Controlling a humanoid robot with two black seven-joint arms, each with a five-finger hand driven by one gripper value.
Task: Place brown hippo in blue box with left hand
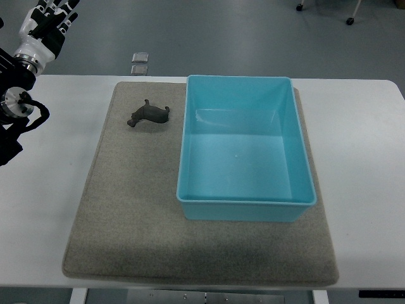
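A: Brown hippo figurine [148, 114], small, dark and plastic-looking, is seen lying on its side on the grey felt mat [126, 209], near the mat's far left corner and just beside the left wall of the blue box, without touching it.

B: And further left?

A: The left robot hand [52, 18], black and white with jointed fingers, is held up at the top left corner, off the white bench [44, 209] edge and well apart from the hippo. Its fingers are spread loosely and nothing is held. The right robot hand is not seen at all.

B: To the right of the toy?

A: The light blue rectangular plastic box [245, 209] is set on the mat, open and with nothing inside.

B: So the reach is judged not yet begun. What could go wrong?

A: The figurine is small and lies flat, so it could be pushed along the felt rather than pinched if the fingers are brought down off-centre. With the box wall so close, it could be clipped by the fingers during the descent, and the box shifted. A weak pinch could also let the toy be dropped short of the rim.
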